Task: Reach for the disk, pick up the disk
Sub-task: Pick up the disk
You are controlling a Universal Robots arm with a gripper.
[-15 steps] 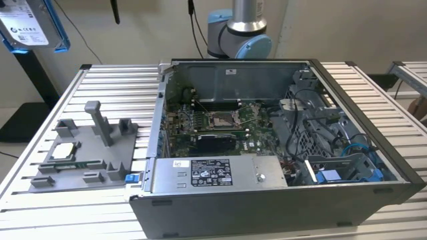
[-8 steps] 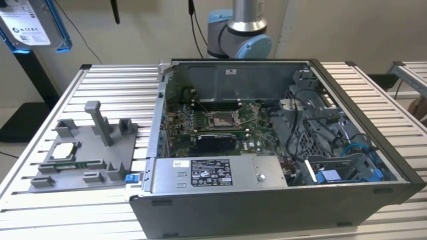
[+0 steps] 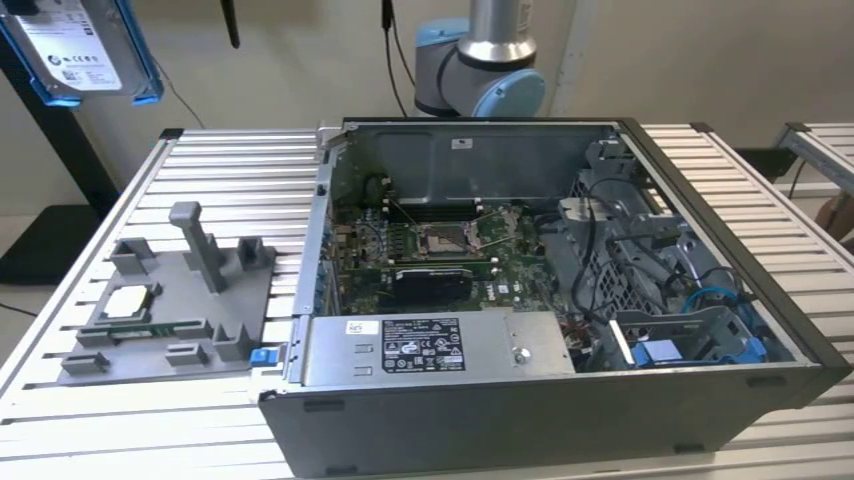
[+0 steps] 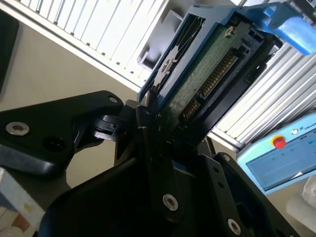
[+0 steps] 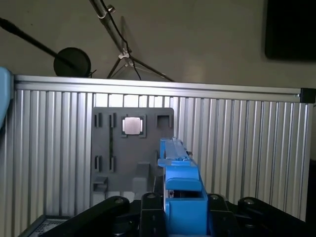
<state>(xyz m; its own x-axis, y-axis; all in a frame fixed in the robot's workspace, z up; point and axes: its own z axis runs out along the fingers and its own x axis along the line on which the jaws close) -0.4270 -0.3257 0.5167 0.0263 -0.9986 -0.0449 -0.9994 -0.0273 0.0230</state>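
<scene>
While the disk (image 3: 83, 48) hangs high at the exterior view's left, well above the table (image 3: 787, 190), I can see its silver face and white label framed in bright blue plastic. In the second wrist view its green circuit-board underside (image 4: 212, 69) tilts up and away from the camera. In the first wrist view its blue bracket (image 5: 181, 197) stands edge-on over the table's ribbed metal slats.

Below it on the table lies a grey fixture plate (image 3: 174, 300) with a small silver chip (image 3: 127, 300) seated in it. Beside that, toward the exterior view's right, sits the open computer case (image 3: 534, 420). The arm (image 3: 474, 60) rises behind the case against a pale wall (image 3: 294, 70). Beyond the table edge, tripod legs (image 5: 129, 57) stand on a beige floor (image 5: 207, 39).

The gripper (image 4: 157, 126) has the disk: its black fingers (image 4: 153, 163) are closed down to the drive's thickness, pressing both sides of its upper end.
</scene>
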